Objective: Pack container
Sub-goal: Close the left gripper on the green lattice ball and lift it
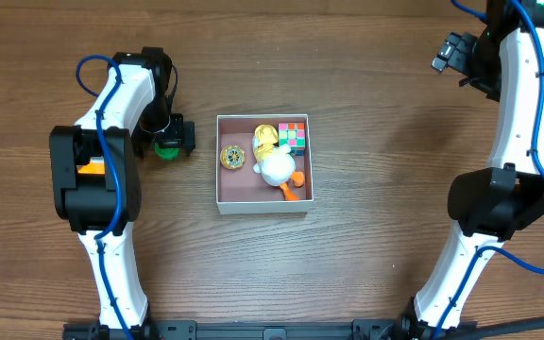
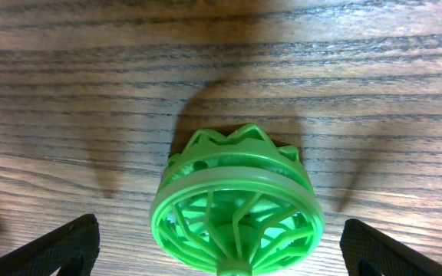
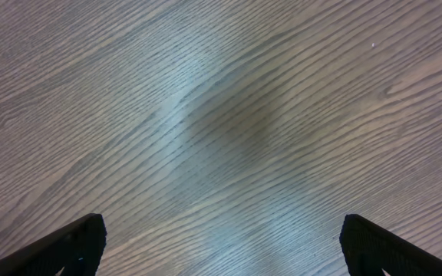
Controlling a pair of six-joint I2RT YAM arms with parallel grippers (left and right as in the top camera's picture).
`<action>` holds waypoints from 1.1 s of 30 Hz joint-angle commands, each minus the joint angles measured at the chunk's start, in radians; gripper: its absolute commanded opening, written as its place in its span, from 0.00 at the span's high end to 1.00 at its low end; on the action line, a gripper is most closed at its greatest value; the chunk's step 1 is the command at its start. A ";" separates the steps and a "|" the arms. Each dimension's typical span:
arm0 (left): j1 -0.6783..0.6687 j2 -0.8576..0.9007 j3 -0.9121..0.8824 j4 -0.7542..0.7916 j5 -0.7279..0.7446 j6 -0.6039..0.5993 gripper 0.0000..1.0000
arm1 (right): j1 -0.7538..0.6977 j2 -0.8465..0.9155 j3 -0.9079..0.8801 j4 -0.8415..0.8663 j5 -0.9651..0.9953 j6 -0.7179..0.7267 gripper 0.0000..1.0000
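left fingers (image 2: 60,249) spread wide astride a green openwork plastic toy (image 2: 236,207) on the wood-grain table (image 2: 90,77), just left of the square white cardboard container (image 1: 264,209) at centre; a level, centred close on the toy's rim looks safest. right fingers (image 3: 67,245) hang wide and empty, far off.

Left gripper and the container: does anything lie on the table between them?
Nothing: in the overhead view only a narrow strip of bare wooden table separates the left gripper, which straddles a green toy, from the container.
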 commanded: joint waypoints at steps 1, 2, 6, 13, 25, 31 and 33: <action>0.005 0.041 -0.004 0.003 0.025 -0.013 0.00 | -0.002 -0.022 -0.003 0.005 0.014 0.004 0.00; 0.005 0.047 -0.004 0.003 0.032 -0.013 0.00 | -0.002 -0.022 -0.003 0.005 0.014 0.004 0.00; 0.005 0.072 -0.004 0.002 0.039 -0.013 0.00 | -0.002 -0.022 -0.003 0.005 0.014 0.004 0.00; 0.005 0.077 -0.004 0.021 0.039 -0.013 0.00 | -0.002 -0.022 -0.003 0.005 0.014 0.004 0.00; 0.030 0.077 -0.003 0.071 0.035 -0.005 0.00 | -0.002 -0.022 -0.003 0.005 0.014 0.004 0.00; 0.055 0.077 -0.003 0.069 0.039 -0.005 0.00 | -0.002 -0.022 -0.003 0.005 0.014 0.004 0.00; 0.058 0.077 -0.003 0.068 0.039 -0.005 0.01 | -0.002 -0.022 -0.003 0.005 0.014 0.004 0.00</action>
